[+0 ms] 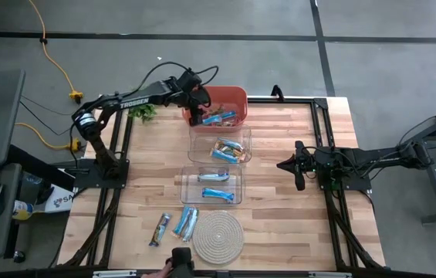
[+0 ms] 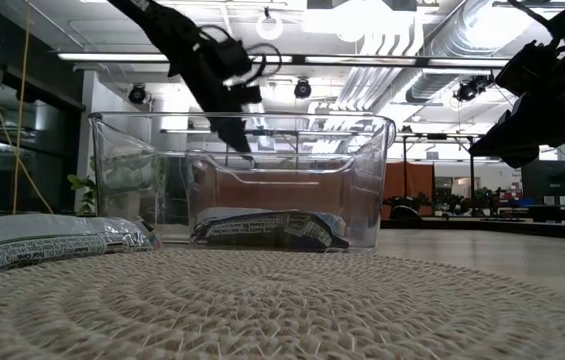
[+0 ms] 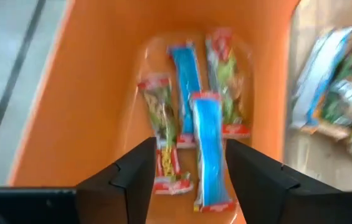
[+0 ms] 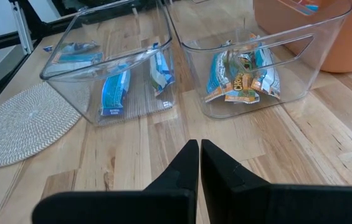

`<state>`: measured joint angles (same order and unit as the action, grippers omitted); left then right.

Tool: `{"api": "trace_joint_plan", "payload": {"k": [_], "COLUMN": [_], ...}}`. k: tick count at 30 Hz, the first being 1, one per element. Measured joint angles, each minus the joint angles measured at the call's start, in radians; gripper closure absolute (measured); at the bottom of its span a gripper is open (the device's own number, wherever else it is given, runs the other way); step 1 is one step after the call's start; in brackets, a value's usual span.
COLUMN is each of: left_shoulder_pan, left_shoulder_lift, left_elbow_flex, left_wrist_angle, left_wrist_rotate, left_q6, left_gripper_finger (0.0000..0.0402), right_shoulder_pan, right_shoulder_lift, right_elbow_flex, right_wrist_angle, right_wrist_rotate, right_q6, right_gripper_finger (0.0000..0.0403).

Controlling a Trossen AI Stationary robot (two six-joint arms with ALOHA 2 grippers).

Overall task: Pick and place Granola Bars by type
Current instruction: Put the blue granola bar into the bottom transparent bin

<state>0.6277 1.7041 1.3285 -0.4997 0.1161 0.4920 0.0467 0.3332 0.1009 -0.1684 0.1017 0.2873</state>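
So this looks like the drop-off end of one pick-and-place cycle. Nearest the front edge of the table, three loose bars point(image 1: 175, 225) lie just beside the woven coaster point(image 1: 218, 235), not sorted yet: one darker wrapper and two light blue ones. I'd guess the next move is for the left arm to lift clear of the bin, swing to that front group, and come down on one bar without nudging its neighbours, since they lie close together.

Next back is the near clear bin point(image 1: 211, 185) with a couple of light blue bars lying flat on its floor. Behind that, the second clear bin point(image 1: 220, 145) holds multicoloured green-and-orange wrappers in a loose pile.

The right gripper point(image 1: 298, 174) waits off to the side above bare table, well apart from the bins, fingers pressed together with nothing in them.

Farthest back is the orange bin point(image 1: 229, 99). The left gripper point(image 3: 188, 180) hangs over it with fingers partly open and nothing gripped. A light blue bar point(image 3: 209, 149) with red ends lies right below the gap, so my read is it's been let go. Another blue one and two red-trimmed mixed-colour ones lie beside it, all shiny, flat and crinkly.
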Motion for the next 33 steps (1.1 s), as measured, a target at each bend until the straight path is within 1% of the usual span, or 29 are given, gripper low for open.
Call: {"api": "trace_joint_plan", "payload": {"k": [2,5,7,11,16,25,28,33], "left_shoulder_pan": [0.0,0.0,0.0,0.0,0.0,0.0,0.0,0.0], "left_shoulder_lift": [-0.039,-0.114,-0.171,-0.303,-0.474,-0.755,-0.829,-0.929], "left_elbow_flex": [0.0,0.0,0.0,0.0,0.0,0.0,0.0,0.0], "left_wrist_angle": [0.014,0.053,0.075,0.055,-0.042,-0.213,-0.275,-0.429], "left_wrist_rotate": [0.011,0.046,0.059,0.06,0.063,0.087,0.109,0.114], "left_q6": [-0.001,-0.05,-0.096,-0.232,-0.493,-0.908,-1.0,-1.118], "left_gripper_finger": [0.0212,0.0215,0.0215,0.0215,0.0216,0.0216,0.0216,0.0216], "right_shoulder_pan": [0.0,0.0,0.0,0.0,0.0,0.0,0.0,0.0], "right_shoulder_lift": [0.0,0.0,0.0,0.0,0.0,0.0,0.0,0.0], "right_elbow_flex": [0.0,0.0,0.0,0.0,0.0,0.0,0.0,0.0], "right_wrist_angle": [0.0,0.0,0.0,-0.001,0.0,0.0,0.0,0.0], "right_wrist_rotate": [0.0,0.0,0.0,0.0,0.0,0.0,0.0,0.0], "right_q6": [0.0,0.0,0.0,0.0,0.0,0.0,0.0,0.0], "right_gripper_finger": [0.0402,0.0402,0.0402,0.0402,0.0402,0.0402,0.0402,0.0402]}}
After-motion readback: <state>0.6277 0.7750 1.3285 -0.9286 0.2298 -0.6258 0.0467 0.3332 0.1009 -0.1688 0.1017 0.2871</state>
